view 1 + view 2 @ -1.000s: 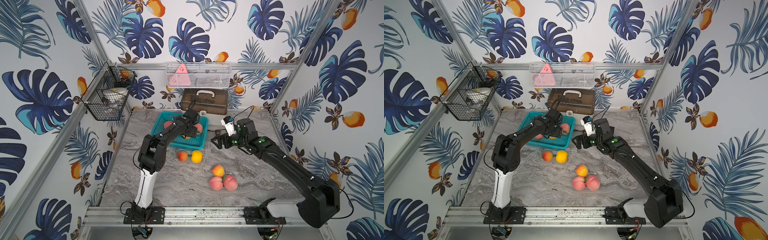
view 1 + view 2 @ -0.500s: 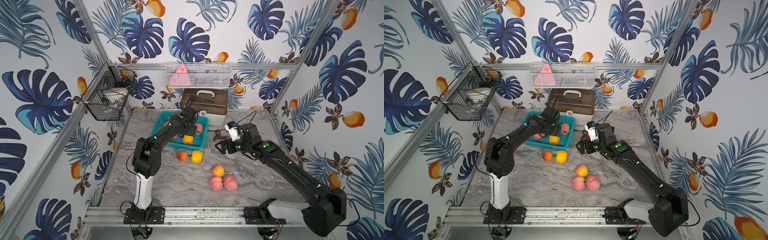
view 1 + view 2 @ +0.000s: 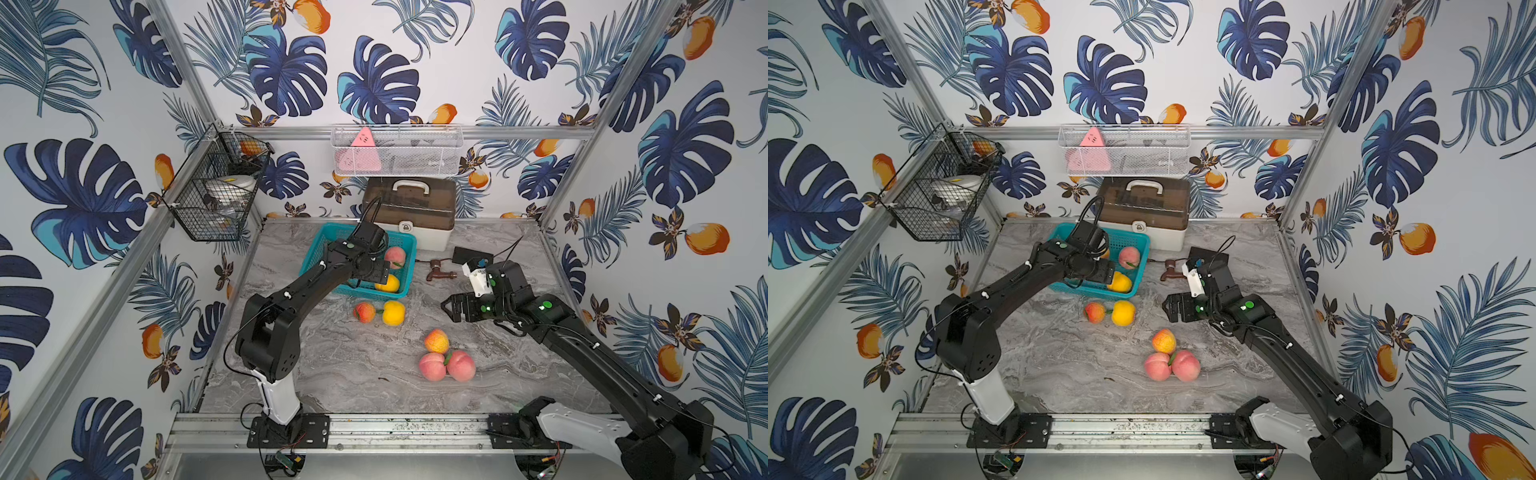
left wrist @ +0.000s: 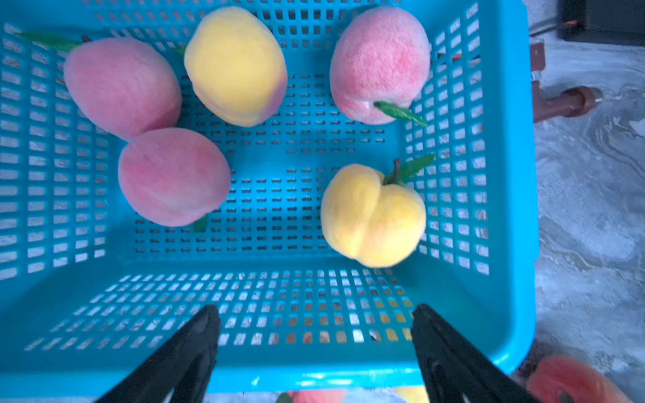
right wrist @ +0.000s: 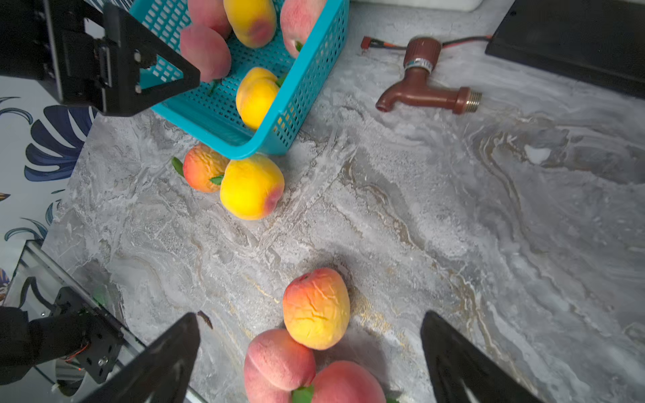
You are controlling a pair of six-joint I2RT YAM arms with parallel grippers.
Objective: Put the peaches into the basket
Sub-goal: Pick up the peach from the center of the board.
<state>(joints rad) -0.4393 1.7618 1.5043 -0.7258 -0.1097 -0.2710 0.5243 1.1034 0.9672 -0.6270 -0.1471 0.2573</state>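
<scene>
The teal basket (image 3: 409, 266) (image 3: 1142, 266) stands at the back of the table. In the left wrist view several peaches lie in the basket (image 4: 506, 174), among them a yellow peach (image 4: 371, 214) and a pink peach (image 4: 172, 176). My left gripper (image 4: 314, 310) (image 3: 378, 272) hangs open and empty over the basket's near wall. On the table lie an orange-red peach (image 3: 364, 311) beside a yellow one (image 3: 393, 313), and an orange peach (image 3: 436, 340) (image 5: 316, 308) touching two pink peaches (image 3: 432, 366) (image 3: 460, 365). My right gripper (image 5: 310, 317) (image 3: 446, 309) stands open above that cluster, holding nothing.
A brown tap (image 3: 440, 270) and a black box (image 3: 471, 254) with cable lie right of the basket. A brown-lidded case (image 3: 409, 212) stands against the back wall. A black wire basket (image 3: 216, 195) and a white mesh basket (image 3: 397, 149) hang on the walls.
My left gripper rose, already open, away from a yellow peach, which now lies in the basket's front right corner. My right arm swung forward toward the peach cluster.
</scene>
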